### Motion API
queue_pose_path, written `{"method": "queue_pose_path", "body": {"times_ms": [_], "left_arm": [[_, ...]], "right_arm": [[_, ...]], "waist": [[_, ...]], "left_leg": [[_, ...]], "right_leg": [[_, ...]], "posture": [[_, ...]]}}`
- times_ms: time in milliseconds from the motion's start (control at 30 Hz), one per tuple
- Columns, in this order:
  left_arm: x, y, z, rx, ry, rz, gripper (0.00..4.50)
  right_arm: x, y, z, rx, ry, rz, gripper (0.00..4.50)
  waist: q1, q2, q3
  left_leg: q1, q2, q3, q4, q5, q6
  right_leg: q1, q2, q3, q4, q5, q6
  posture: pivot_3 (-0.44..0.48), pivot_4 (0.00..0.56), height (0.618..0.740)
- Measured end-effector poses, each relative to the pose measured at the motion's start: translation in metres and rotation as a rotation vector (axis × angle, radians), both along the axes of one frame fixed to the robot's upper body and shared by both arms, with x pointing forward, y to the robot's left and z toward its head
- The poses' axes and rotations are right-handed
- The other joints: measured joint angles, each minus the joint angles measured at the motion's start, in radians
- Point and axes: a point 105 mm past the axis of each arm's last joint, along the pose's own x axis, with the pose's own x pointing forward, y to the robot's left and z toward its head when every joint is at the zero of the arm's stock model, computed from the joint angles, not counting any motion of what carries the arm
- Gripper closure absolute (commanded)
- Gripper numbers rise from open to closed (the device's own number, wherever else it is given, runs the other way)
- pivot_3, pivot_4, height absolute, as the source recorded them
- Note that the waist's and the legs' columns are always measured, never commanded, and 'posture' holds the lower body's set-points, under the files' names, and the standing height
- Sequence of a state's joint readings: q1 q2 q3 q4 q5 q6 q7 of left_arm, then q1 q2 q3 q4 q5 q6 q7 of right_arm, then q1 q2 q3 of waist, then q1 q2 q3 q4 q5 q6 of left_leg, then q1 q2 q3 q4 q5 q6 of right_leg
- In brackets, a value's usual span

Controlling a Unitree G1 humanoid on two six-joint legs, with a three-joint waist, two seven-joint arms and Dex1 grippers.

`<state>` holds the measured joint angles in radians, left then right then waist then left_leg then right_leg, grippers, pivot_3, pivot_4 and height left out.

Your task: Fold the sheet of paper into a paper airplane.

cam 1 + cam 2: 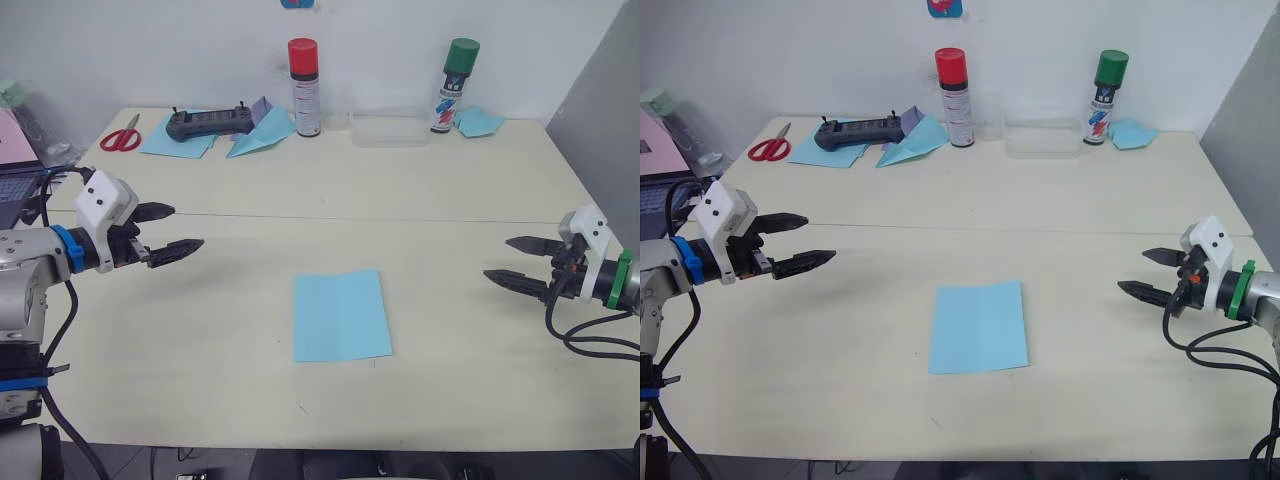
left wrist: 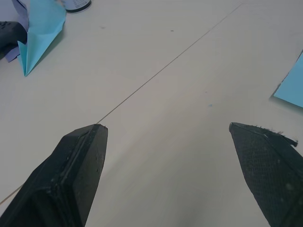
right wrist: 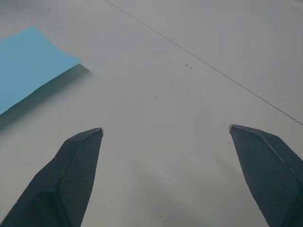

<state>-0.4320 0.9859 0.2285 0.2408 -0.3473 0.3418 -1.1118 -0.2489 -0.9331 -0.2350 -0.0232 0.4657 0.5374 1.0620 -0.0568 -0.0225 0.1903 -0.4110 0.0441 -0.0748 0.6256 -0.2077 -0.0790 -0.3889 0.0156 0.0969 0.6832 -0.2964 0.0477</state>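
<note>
The sheet of paper point(image 1: 342, 315) lies flat at lower centre, unfolded, between the spread-fingered, empty left gripper point(image 1: 172, 231) and right gripper point(image 1: 519, 263), ready for folding.

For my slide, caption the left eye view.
Open end effectors flank a flat blue sheet of paper on the table.

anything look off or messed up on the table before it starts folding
Nothing stands out. The light blue rectangular sheet of paper lies flat and unfolded mid-table, slightly rotated, with a faint centre crease. The left gripper and right gripper hover open on either side, clear of it.
</note>
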Motion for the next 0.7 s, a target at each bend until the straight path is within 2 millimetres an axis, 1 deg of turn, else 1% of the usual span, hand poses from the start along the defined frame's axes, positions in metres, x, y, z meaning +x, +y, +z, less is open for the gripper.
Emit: {"method": "queue_pose_path", "body": {"times_ms": [167,700], "left_arm": [[0.0014,-0.0004,0.0027,-0.011,-0.001,0.001,0.0],[0.0008,-0.002,0.0009,-0.035,0.03,0.004,0.0]], "right_arm": [[-0.0004,-0.0002,-0.0006,0.0,0.003,0.0,0.04],[-0.0005,-0.0001,-0.0002,-0.001,0.005,0.002,0.04]], "waist": [[0.0,0.0,0.0],[0.0,0.0,0.0]], "left_leg": [[0.0,0.0,0.0,0.0,0.0,0.0],[0.0,0.0,0.0,0.0,0.0,0.0]], "right_leg": [[0.0,0.0,0.0,0.0,0.0,0.0],[0.0,0.0,0.0,0.001,0.0,0.0]], "posture": [[0.0,0.15,0.74],[0.0,0.15,0.74]]}}
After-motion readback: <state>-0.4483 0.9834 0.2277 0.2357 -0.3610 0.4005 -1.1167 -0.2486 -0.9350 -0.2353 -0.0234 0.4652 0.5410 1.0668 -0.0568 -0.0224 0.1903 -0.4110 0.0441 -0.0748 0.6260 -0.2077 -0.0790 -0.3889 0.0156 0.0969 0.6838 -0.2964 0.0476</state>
